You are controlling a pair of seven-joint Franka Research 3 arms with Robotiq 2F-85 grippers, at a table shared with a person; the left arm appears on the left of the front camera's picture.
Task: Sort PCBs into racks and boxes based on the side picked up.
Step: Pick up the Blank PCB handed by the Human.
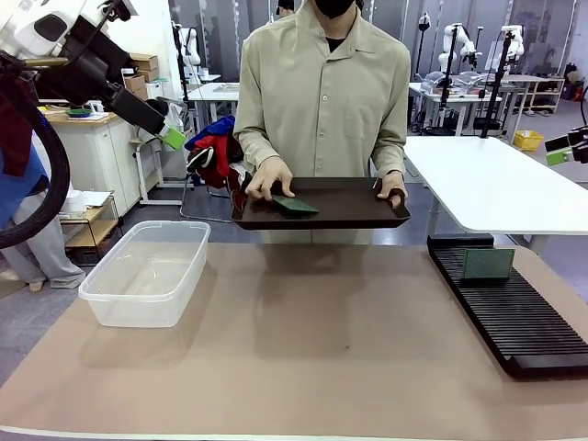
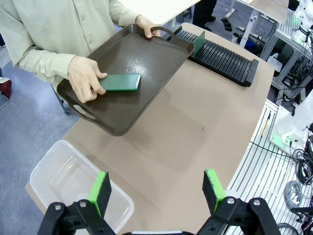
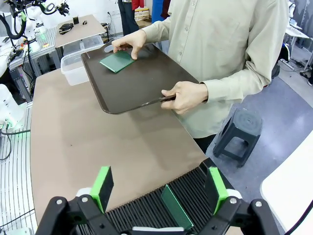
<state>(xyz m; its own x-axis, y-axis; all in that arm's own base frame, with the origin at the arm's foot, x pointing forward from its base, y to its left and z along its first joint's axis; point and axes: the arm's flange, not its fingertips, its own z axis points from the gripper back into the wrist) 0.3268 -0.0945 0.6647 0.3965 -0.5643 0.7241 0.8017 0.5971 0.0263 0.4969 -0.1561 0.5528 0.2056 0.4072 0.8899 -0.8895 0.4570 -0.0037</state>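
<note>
Across the table a person holds a dark brown tray (image 1: 367,213), with one hand resting on a green PCB (image 1: 294,206) (image 2: 122,82) (image 3: 117,61) that lies flat on it. A second PCB (image 1: 488,264) (image 2: 199,43) (image 3: 176,208) stands upright in the far end of the long black rack (image 1: 514,317) (image 2: 222,58) (image 3: 195,193) on the right. The clear box (image 1: 147,271) (image 2: 68,178) (image 3: 73,68) sits on the left with nothing in it. My left gripper (image 1: 170,133) (image 2: 156,191) hangs open high above the box. My right gripper (image 1: 562,152) (image 3: 160,188) is open above the rack.
A brown mat (image 1: 303,349) covers the table between the box and the rack. A white table (image 1: 487,184) stands behind the rack. A grey stool (image 3: 242,132) is on the floor beside the person.
</note>
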